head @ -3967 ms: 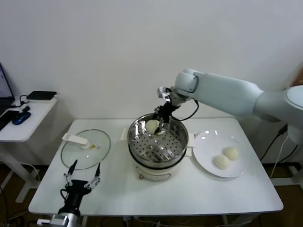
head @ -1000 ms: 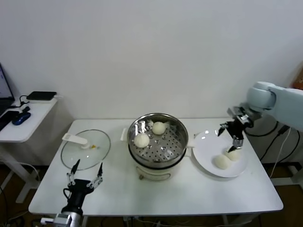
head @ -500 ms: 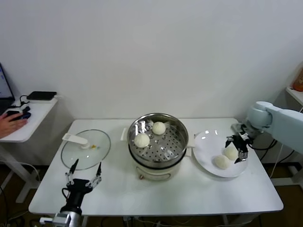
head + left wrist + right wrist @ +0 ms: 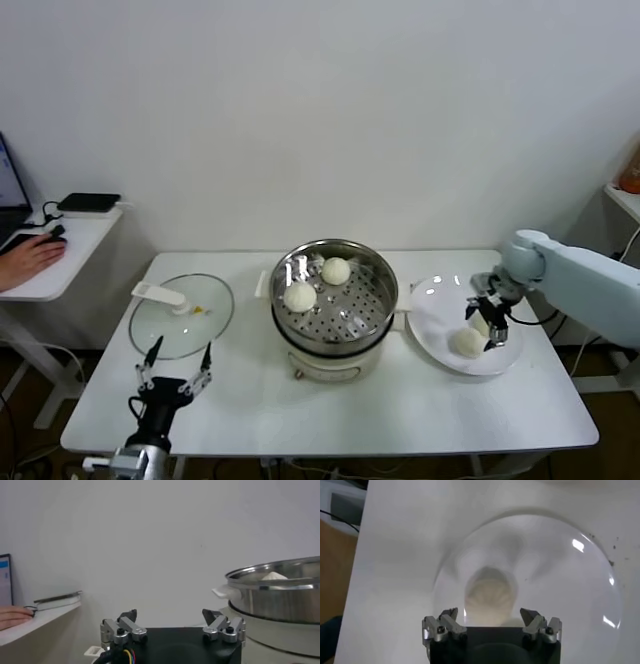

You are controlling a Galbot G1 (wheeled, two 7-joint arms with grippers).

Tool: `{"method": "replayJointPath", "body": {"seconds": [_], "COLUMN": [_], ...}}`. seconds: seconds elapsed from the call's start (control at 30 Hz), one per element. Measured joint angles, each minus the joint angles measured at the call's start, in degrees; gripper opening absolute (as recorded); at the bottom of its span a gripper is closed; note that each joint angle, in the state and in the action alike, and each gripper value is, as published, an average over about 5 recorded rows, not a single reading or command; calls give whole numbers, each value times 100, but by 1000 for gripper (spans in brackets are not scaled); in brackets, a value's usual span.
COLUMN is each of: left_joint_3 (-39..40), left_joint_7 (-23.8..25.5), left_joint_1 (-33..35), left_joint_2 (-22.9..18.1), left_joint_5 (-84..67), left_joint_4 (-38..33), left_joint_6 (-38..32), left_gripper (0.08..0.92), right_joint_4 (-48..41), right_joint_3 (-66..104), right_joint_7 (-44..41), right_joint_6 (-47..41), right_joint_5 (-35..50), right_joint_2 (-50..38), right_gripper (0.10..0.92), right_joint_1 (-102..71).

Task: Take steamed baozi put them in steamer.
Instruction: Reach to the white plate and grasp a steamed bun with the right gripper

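Note:
The steel steamer (image 4: 368,300) stands mid-table with two steamed baozi on its perforated tray, one (image 4: 299,296) at the left and one (image 4: 336,270) at the back. Two more baozi lie on the white plate (image 4: 435,302) to its right. My right gripper (image 4: 483,326) is down over the plate, open, its fingers over the nearer baozi; the farther one lies free beside it. In the right wrist view the nearer baozi (image 4: 489,597) sits just ahead of the open right gripper (image 4: 491,614). My left gripper (image 4: 173,373) (image 4: 170,615) waits open at the table's front left.
A glass lid (image 4: 180,315) with a white handle lies flat left of the steamer. A low side table (image 4: 60,240) at far left holds a dark device, and a person's hand (image 4: 28,257) rests there. The steamer wall (image 4: 280,597) rises close to the left gripper.
My right gripper has come down and far rightward, from over the steamer to over the plate, and is now over the nearer baozi. The hand at the side table has come into view. The left arm is still.

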Motion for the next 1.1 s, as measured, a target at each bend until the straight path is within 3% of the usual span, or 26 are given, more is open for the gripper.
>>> {"method": "replayJointPath", "body": {"seconds": [0.87,1.1], "left_joint_3": [22,26], "left_joint_7": [-2,-3], "left_joint_1": [-8,-17], "left_joint_2": [-42,-47], "left_joint_5": [6,6], "left_joint_4": [64,67], "left_joint_6": [-6,-4], "left_gripper": [823,823], "right_joint_4": [-520,-569], "right_joint_3": [484,526], "right_joint_7": [15,15], "right_joint_6": [28,29], "right_joint_5": [-348,-367], "right_joint_2": [382,396], "right_gripper": [821,749], "right_joint_1": [-551,-561]}}
